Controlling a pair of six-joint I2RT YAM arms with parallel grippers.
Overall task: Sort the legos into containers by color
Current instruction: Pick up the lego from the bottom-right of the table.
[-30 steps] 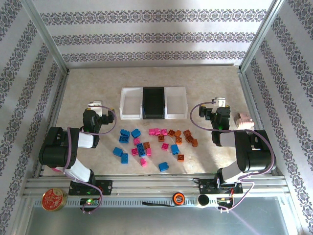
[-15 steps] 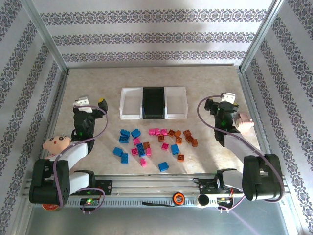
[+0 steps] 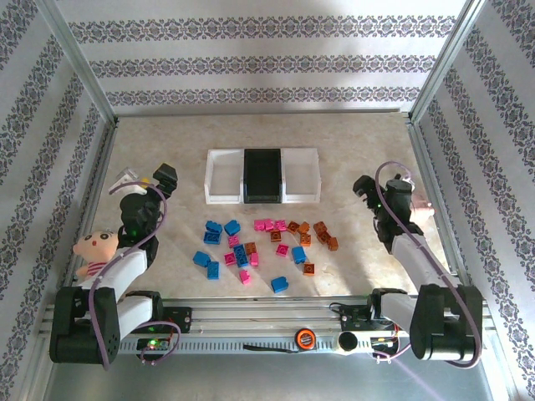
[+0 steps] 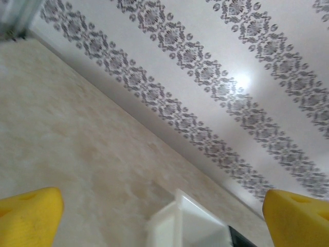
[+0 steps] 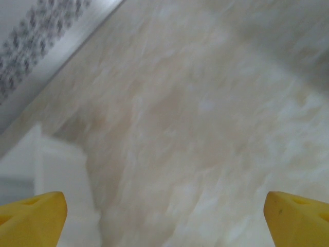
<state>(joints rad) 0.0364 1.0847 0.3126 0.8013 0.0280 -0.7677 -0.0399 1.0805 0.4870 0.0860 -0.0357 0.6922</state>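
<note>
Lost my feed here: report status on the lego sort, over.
Open and empty: left gripper, right gripper. All legos loose on table; containers unfilled. A doll beside left arm, not between legos and containers.

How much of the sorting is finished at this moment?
Nothing is done yet: the three containers look empty. Nothing is in hand: the left gripper and right gripper are open and hold nothing. All is left: the blue, pink and orange-brown legos lie loose on the table.
</note>
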